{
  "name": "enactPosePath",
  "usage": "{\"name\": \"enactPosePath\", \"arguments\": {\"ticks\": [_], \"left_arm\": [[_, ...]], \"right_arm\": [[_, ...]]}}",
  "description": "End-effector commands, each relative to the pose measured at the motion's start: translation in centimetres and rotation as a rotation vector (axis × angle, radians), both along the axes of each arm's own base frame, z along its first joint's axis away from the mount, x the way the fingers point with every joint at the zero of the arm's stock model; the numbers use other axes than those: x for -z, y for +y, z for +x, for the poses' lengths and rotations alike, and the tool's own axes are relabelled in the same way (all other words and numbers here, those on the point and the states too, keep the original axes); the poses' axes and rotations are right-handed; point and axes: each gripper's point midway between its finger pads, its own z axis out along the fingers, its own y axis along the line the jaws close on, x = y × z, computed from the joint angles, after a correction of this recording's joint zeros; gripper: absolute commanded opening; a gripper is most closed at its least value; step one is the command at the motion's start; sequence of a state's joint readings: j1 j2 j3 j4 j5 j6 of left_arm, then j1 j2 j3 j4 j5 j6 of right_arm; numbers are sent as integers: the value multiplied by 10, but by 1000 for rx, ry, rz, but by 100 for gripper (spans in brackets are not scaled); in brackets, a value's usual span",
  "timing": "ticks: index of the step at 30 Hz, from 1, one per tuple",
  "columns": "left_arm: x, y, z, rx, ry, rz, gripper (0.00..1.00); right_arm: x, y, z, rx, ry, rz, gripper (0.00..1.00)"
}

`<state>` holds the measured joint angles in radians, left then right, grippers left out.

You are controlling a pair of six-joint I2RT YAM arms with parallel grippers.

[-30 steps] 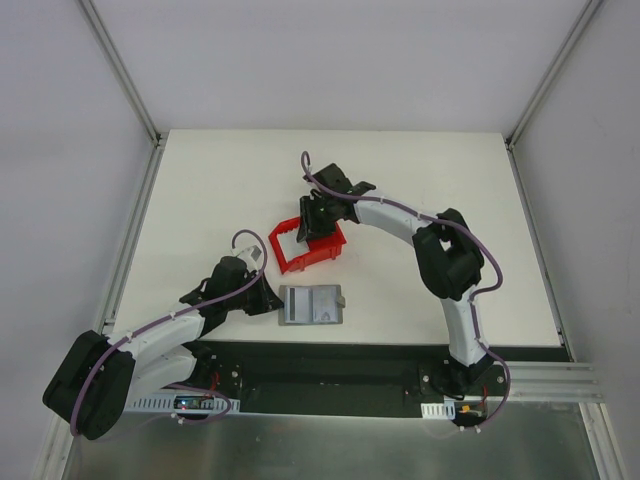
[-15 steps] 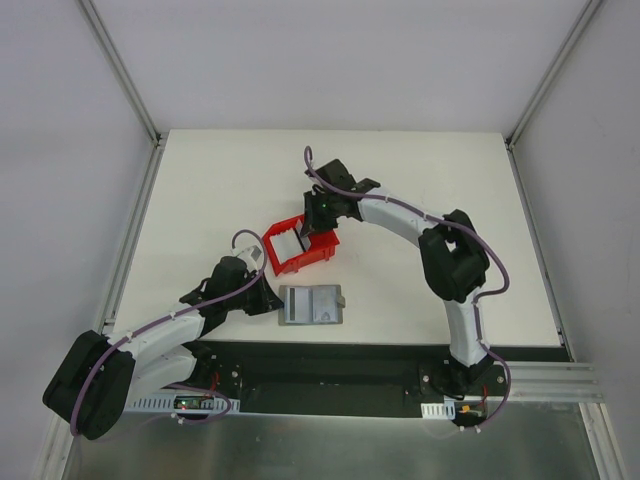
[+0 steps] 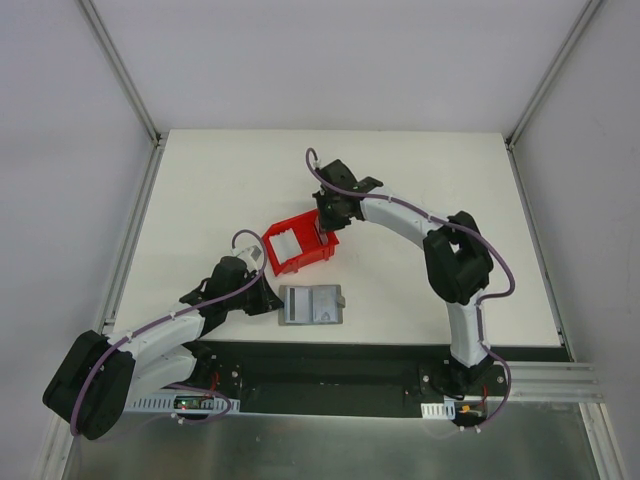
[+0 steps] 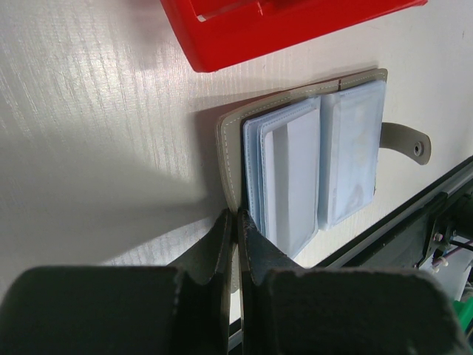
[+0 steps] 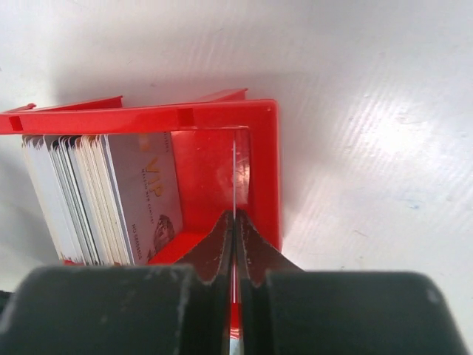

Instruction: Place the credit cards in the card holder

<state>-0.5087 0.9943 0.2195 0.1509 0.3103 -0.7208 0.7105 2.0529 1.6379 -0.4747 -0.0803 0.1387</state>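
the letters "vip" show on the frontmost of the credit cards (image 5: 144, 194) standing in the red bin (image 5: 264, 170), right wrist view; smaller print below them is too fine to read.

Left tool (image 4: 236, 220) lies low and pinched tight; right tool (image 5: 234, 220) reaches forward, jaws likewise closed.
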Motion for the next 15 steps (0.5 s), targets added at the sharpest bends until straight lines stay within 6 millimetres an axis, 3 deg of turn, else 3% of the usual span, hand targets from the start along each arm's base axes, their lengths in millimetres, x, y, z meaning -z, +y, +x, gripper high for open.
{"name": "enactPosePath", "arguments": {"ticks": [1,15], "left_arm": [[1,2,1,4,-11,15,0],[-1,1,1,7,-14,9,0]], "right_arm": [[-40,-25,11,31,-147,-74,0],[-35,-59,19,40,-186,-191,0]]}}
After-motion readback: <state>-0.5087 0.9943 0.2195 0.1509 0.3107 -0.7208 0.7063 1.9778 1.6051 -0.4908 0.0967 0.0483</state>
